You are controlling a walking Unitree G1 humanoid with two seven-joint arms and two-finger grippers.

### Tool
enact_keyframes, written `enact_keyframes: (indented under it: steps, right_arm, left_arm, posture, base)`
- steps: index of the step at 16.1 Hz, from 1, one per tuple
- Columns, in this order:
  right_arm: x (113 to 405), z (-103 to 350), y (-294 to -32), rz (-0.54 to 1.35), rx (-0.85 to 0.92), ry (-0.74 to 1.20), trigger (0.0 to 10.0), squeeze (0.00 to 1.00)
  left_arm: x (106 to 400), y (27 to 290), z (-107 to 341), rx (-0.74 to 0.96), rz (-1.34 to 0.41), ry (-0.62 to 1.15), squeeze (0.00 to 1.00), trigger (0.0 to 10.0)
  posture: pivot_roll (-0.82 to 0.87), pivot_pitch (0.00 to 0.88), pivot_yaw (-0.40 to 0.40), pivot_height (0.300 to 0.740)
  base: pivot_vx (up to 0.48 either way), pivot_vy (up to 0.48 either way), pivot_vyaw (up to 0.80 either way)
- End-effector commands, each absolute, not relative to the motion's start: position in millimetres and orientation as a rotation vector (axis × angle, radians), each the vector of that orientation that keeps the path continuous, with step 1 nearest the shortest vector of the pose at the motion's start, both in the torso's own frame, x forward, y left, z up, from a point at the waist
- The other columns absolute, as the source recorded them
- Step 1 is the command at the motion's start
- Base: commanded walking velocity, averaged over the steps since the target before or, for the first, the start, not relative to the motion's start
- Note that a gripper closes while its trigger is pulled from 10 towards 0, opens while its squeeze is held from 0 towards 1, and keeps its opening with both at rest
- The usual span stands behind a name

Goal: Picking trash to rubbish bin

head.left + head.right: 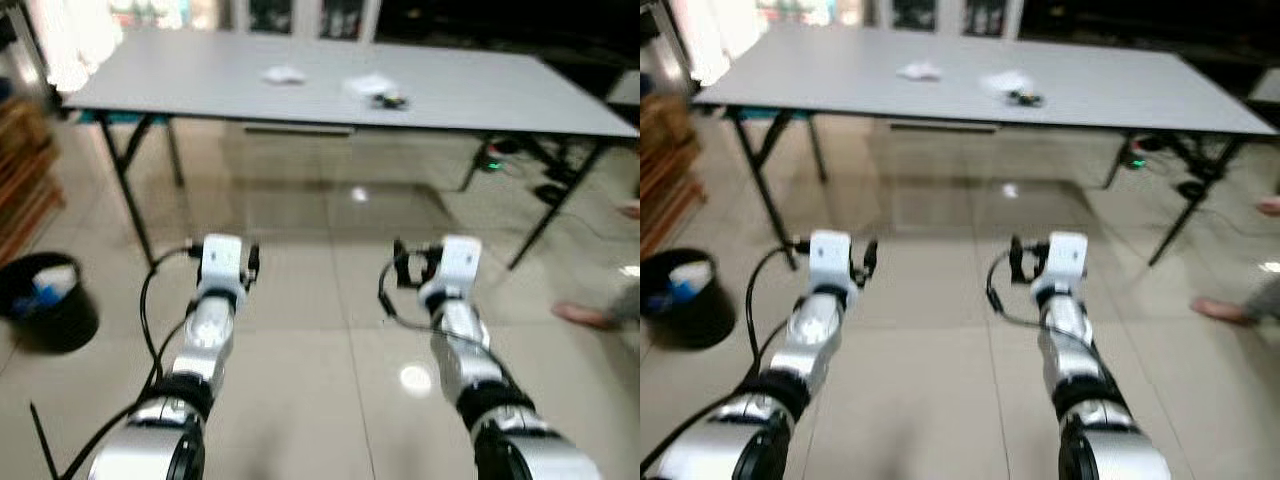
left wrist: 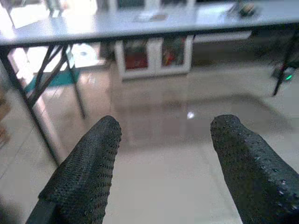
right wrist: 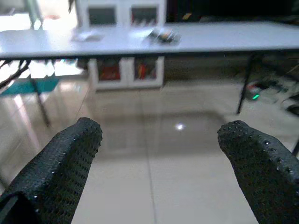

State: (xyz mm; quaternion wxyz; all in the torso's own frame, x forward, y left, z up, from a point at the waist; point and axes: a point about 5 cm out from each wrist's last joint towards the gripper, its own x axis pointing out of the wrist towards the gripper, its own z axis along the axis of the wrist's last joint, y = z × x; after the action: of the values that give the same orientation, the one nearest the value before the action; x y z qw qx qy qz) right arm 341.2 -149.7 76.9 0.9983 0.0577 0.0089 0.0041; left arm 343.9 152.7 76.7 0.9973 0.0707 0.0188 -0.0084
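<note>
1. The left hand [image 2: 161, 154] and right hand [image 3: 159, 158] are both held out over the tiled floor [image 1: 300, 330], fingers spread wide and holding nothing.
2. Ahead of both hands stands a long grey bench [image 1: 200, 75], its long axis running across the view.
3. On the bench, well beyond the hands, lie two white crumpled pieces of trash [image 1: 283, 74] [image 1: 368, 85], with a small dark item [image 1: 390, 100] beside the right one; blur hides their orientation.
4. A black rubbish bin [image 1: 48, 300] stands on the floor, off to the left of the left hand.
5. A person's bare foot [image 1: 585, 315] rests on the floor to the right of the right hand.
</note>
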Motion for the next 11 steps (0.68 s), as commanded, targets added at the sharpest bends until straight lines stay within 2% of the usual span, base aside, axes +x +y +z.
enact_keyframes:
  steps: [1,6,11]
  right_arm:
    - [345.3,88.1,-159.4,-0.032,0.129,-0.033,10.0,0.00]
    - [354.2,121.4,-162.3,-0.051,0.127,-0.170,10.0,0.00]
    - [357.6,127.3,-151.6,-0.019,0.137,-0.172,10.0,0.00]
  left_arm:
    - [351.7,139.5,94.2,0.152,-0.065,-0.040,0.00,10.0]
    - [361.0,128.4,130.6,0.163,-0.094,-0.203,0.00,10.0]
    - [363.1,128.4,139.9,0.165,-0.088,-0.233,0.00,10.0]
  posture:
    - [-0.06,0.000,-0.063,0.740]
    - [-0.04,0.000,-0.075,0.740]
    - [-0.03,0.000,-0.081,0.740]
  base:
    - [0.480,0.000,0.00]
    - [0.480,0.000,0.00]
    - [0.480,0.000,0.00]
